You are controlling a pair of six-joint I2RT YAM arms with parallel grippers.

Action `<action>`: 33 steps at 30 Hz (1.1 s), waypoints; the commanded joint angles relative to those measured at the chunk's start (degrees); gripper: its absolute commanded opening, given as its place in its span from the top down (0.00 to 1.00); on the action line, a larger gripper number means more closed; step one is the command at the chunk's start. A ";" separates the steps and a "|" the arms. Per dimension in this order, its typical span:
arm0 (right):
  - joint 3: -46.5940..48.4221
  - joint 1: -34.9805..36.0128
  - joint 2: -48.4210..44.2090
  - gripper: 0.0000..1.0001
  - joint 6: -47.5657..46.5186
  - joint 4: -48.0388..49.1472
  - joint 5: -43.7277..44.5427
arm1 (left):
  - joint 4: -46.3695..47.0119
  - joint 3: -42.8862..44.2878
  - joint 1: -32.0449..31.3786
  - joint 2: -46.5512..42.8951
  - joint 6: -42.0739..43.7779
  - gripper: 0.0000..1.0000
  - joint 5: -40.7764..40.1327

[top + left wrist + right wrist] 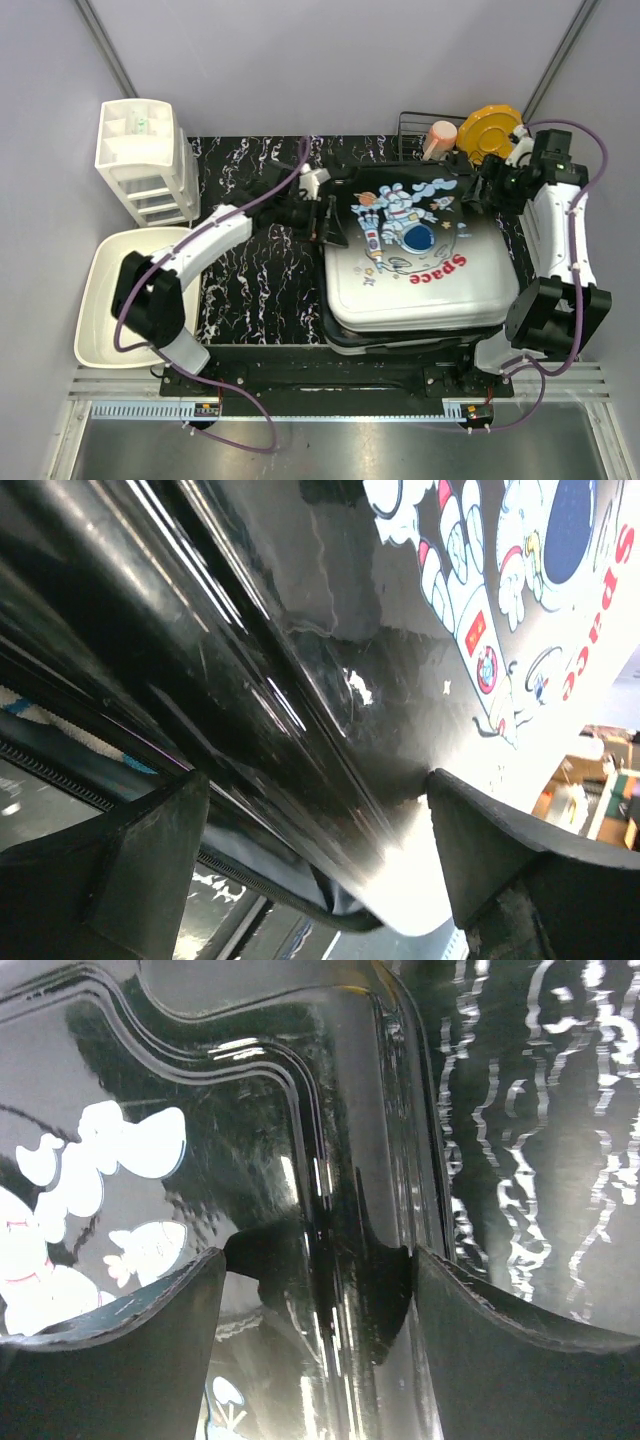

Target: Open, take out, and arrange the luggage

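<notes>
Two grippers stand open at the suitcase: its edge lies between the fingers of the left gripper, and its black shell lies just under the right gripper.

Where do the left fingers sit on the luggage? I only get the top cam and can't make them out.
Observer: On the left wrist cam the left gripper is open, and the luggage shell edge runs between the jaws.
Operator: And the other side?
Observer: On the right wrist cam the right gripper is open, astride the raised rim at the shell's black end. The marbled table lies just past that rim.
Operator: Zip undone?
Observer: Yes. The left wrist cam shows a strip with zip teeth apart from the shell edge, and some white-and-blue cloth in the gap.
</notes>
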 commanded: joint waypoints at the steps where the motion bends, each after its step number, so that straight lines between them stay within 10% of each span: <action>1: 2.40 -1.50 -0.33 0.18 -3.73 0.74 -1.75 | 12.87 5.41 -11.76 8.23 -1.94 0.10 11.29; 21: 17.33 4.28 -6.40 0.00 -7.87 1.44 -2.63 | 25.96 16.67 -16.16 16.59 -11.60 0.08 10.41; 29: 15.59 23.87 -11.33 0.04 -17.77 -2.33 -3.80 | 33.97 10.12 -11.61 9.34 -14.77 0.02 11.21; 33: 14.63 32.31 -11.15 0.07 -22.80 -5.50 2.27 | 29.07 -0.54 0.75 -2.19 -11.18 0.01 10.50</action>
